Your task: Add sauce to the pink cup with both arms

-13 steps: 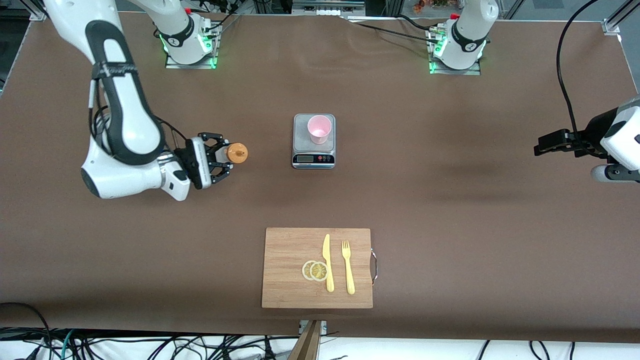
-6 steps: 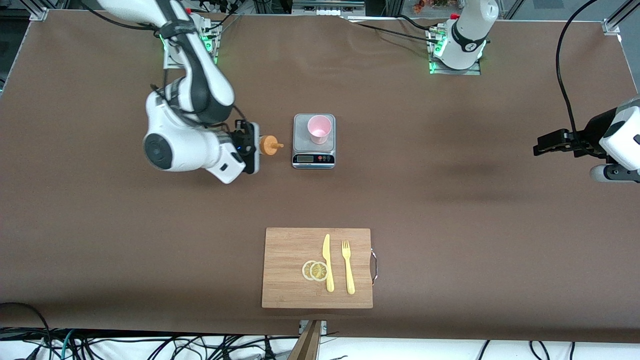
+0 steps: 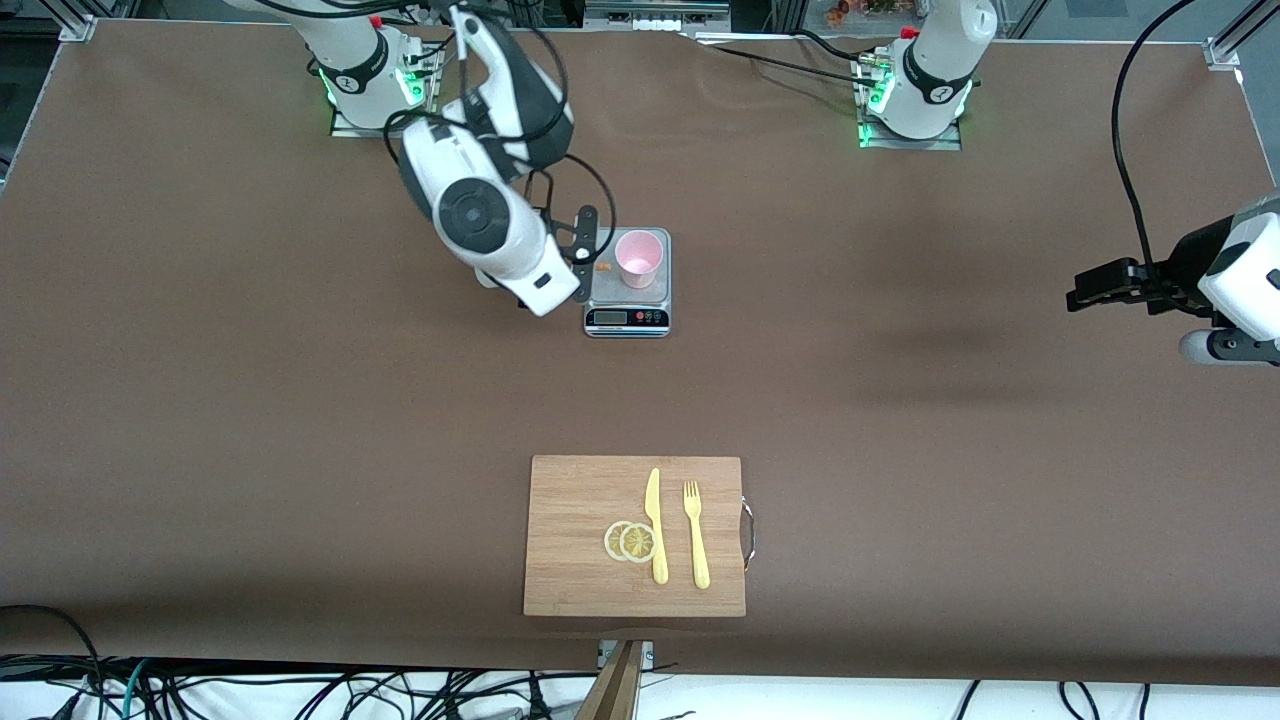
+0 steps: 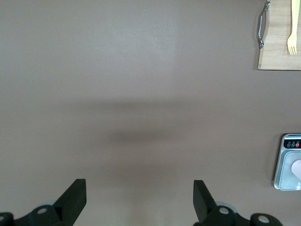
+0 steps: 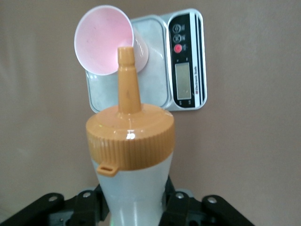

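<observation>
The pink cup (image 3: 638,258) (image 5: 101,44) stands on a small grey kitchen scale (image 3: 627,296) (image 5: 188,66). My right gripper (image 3: 585,248) (image 5: 134,205) is shut on the sauce (image 5: 129,141), a whitish squeeze bottle with an orange cap. The bottle lies tipped over the scale's edge, and its nozzle tip (image 3: 603,266) points at the cup's rim from just beside it. In the front view my right wrist hides the bottle's body. My left gripper (image 3: 1095,285) (image 4: 138,197) hangs open over bare table at the left arm's end, holding nothing.
A wooden cutting board (image 3: 575,490) (image 4: 277,47) lies nearer to the front camera than the scale. On it are a yellow knife (image 3: 655,525), a yellow fork (image 3: 695,535) (image 4: 293,28) and two lemon slices (image 3: 630,541).
My right arm has swung the sauce from the right arm's end of the table to the scale, and the nozzle now sits by the cup. The left arm has not moved.
</observation>
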### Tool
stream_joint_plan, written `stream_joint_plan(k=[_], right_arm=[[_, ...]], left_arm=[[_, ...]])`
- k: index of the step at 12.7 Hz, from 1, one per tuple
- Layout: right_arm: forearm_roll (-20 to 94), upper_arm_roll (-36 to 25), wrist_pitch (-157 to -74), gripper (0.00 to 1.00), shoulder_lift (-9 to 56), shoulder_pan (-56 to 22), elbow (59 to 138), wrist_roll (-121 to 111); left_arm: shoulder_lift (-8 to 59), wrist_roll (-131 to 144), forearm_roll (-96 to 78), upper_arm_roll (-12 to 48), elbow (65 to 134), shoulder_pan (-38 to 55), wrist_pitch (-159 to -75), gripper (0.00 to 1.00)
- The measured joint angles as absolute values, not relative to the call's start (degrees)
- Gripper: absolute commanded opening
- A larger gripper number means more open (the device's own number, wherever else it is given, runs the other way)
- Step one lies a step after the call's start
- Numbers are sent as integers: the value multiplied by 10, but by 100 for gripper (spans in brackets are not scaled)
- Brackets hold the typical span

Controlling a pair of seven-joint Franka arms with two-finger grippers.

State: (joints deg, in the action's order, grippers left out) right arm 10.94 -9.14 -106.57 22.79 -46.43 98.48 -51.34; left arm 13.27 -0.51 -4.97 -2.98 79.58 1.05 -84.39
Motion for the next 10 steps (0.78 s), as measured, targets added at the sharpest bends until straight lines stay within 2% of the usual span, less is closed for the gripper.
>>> stream_joint_plan(k=[10], right_arm=[[-77,-90,-1066,10,229,-589,1014,-286]], left_arm=[[134,-5,-50,-30,796,10,-844,100]])
